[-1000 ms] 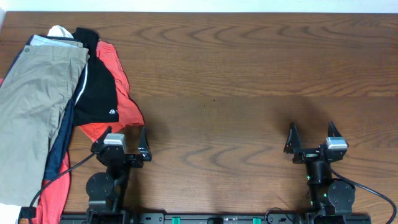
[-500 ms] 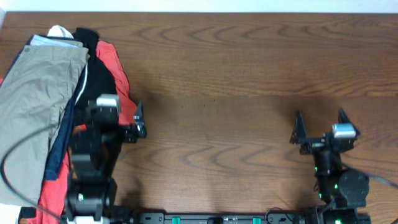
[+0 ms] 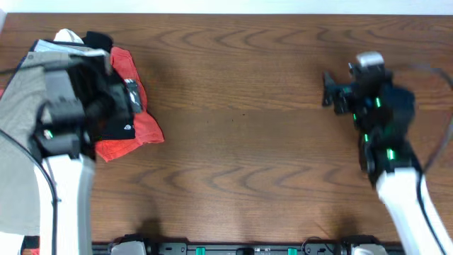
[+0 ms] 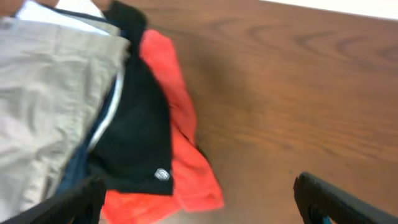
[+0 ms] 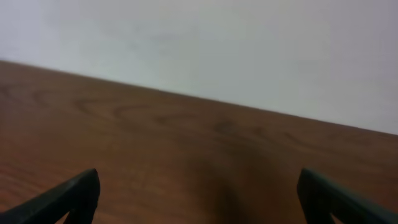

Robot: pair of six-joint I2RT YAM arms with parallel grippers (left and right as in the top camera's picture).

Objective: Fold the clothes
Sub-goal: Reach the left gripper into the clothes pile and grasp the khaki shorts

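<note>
Both arms have reached out from the near edge. Left gripper [image 4: 198, 202], spread and empty, hangs over the garment pile [image 4: 140, 134] at the table's [image 3: 241, 142] left edge; right gripper [image 5: 198, 199], also spread, toward the far-right corner. Khaki shorts [image 3: 18, 120] lie there crumpled; all folding remains.

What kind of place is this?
Likely a robotics lab workbench: a wooden table with a white wall behind, a left arm and right arm over it, and khaki shorts heaped with other garments.
</note>
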